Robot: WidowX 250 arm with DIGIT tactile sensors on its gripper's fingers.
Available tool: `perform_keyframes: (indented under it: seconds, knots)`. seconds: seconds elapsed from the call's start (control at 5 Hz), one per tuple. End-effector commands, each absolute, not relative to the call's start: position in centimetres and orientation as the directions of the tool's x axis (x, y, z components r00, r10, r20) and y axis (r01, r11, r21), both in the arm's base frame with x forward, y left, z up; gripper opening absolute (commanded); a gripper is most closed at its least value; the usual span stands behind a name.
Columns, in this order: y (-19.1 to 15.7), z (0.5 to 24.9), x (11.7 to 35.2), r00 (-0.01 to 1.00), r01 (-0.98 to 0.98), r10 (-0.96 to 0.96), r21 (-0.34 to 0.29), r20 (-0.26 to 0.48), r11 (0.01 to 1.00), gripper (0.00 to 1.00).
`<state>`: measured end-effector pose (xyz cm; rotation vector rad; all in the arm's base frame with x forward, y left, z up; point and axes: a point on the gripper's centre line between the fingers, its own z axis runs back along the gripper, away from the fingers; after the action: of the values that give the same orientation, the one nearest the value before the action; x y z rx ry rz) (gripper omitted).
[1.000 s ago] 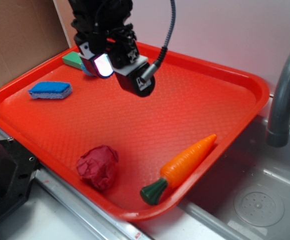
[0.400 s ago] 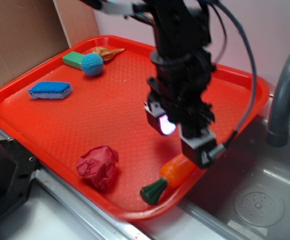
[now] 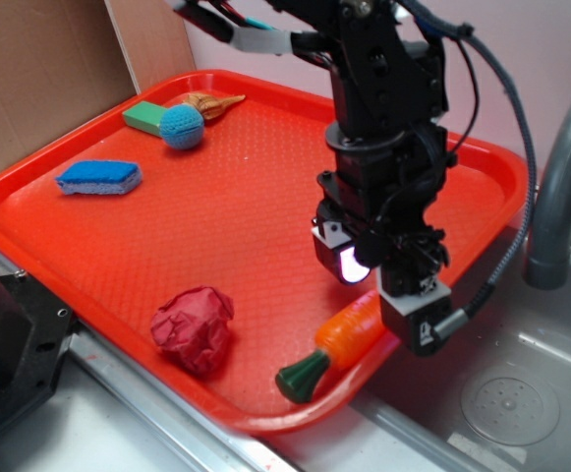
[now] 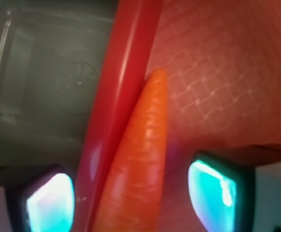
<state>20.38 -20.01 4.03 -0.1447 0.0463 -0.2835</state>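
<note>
Note carrot (image 3: pixel 349 334) flush against sink-side rim of red tray (image 3: pixel 216 206), tip pointing away. Find gripper (image 3: pixel 383 295) low over it, spread wide, clasping nothing, pads (image 4: pixel 213 193) bracketing both carrot and rim. Compare one second back: up at far-left corner, now across tray and lower. Log crumpled red wad (image 3: pixel 194 327) as apart, untouched.

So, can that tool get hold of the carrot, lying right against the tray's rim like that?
Probably, though it's tight. The open tool straddles the carrot and nothing covers it. But the carrot lies against the tray rim, and one finger hangs right at that rim, which might block it.
</note>
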Motion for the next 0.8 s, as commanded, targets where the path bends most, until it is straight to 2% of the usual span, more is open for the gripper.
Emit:
perform_keyframes:
  seconds: [0.0,0.2,0.4,0.6]
  knots:
    - [-17.9,4.2,18.8,0.96,0.255,-0.266,-0.112,-0.091,0.96,1.0]
    - [-17.0,4.0,18.2,0.96,0.256,-0.267,-0.123,-0.087,0.959,1.0]
    - [-16.7,3.3,18.6,0.944,0.291,-0.307,-0.135,-0.121,0.947,1.0]
    - [-16.7,2.7,19.1,0.916,0.335,-0.353,-0.12,-0.188,0.934,0.29]
